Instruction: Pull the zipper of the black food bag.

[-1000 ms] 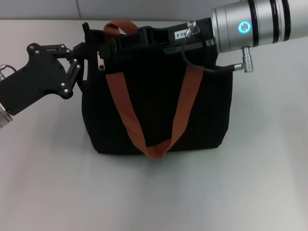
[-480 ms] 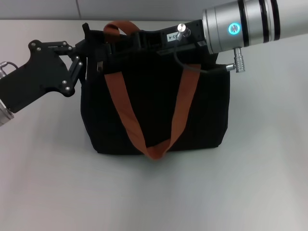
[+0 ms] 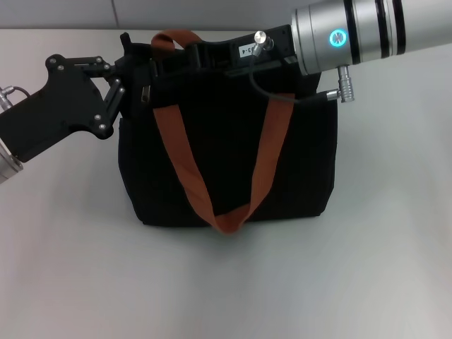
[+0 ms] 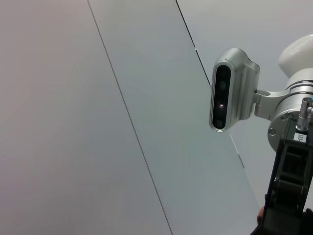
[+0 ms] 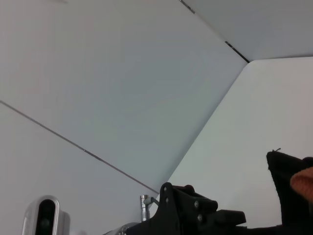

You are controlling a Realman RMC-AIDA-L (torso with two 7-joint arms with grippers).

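The black food bag (image 3: 226, 155) stands upright near the far edge of a white table (image 3: 226, 282), with bare surface open on its near side and to both flanks, and a pale wall (image 3: 212, 13) close behind it. One of its two rust-brown strap handles (image 3: 212, 176) hangs down the front face in a V; the other loops up at the top edge. The left gripper (image 3: 123, 70) presses against the bag's upper left corner; its fingers merge with the black fabric, clamped on it. The right gripper (image 3: 180, 60) reaches across the bag's top edge from the right, black against black, its finger state unreadable. The zipper (image 3: 145, 94) shows as a small silver tab near the top left corner, between the two grippers.
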